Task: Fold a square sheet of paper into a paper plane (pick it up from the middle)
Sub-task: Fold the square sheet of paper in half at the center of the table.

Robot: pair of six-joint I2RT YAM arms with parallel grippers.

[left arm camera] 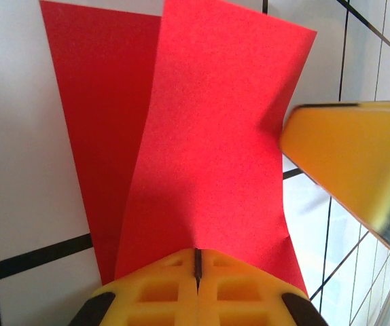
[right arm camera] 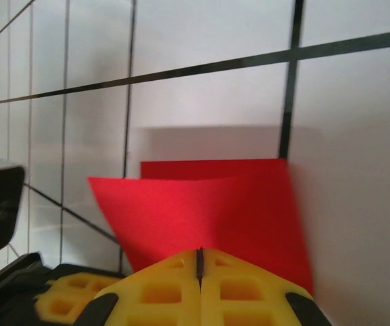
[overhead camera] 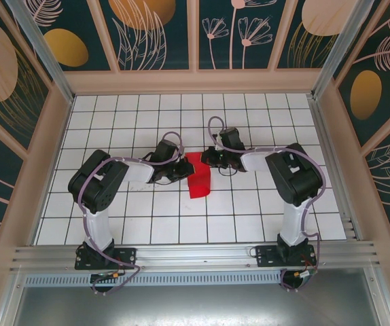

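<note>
Overhead, the fixed camera takes in what the wrist cameras cannot: the white gridded table (overhead camera: pixel 249 217), set inside walls (overhead camera: pixel 154 34) painted with leaves and flowers. The left arm (overhead camera: pixel 100 183) and right arm (overhead camera: pixel 293 176) bend inward to meet at the table's middle. Between them lies the square sheet of paper (overhead camera: pixel 199 180), bright red and partly folded over itself. The left gripper (overhead camera: pixel 180 171) is at its left side and the right gripper (overhead camera: pixel 208 157) at its far edge.

From the left wrist, the sheet (left arm camera: pixel 208 136) shows two layers: a darker one flat on the tiles and a brighter flap raised over it. The flap runs straight into the seam of the left gripper (left arm camera: pixel 197 268), whose yellow jaws are pressed together on the paper's edge. A yellow finger (left arm camera: pixel 344 153) of the right gripper touches, or very nearly touches, the flap's right edge.

From the right wrist, the right gripper (right arm camera: pixel 199 268) is likewise closed tight, apparently pinching the sheet's (right arm camera: pixel 208 204) curling near edge. Part of the left gripper (right arm camera: pixel 52 299) sits low at the left.
</note>
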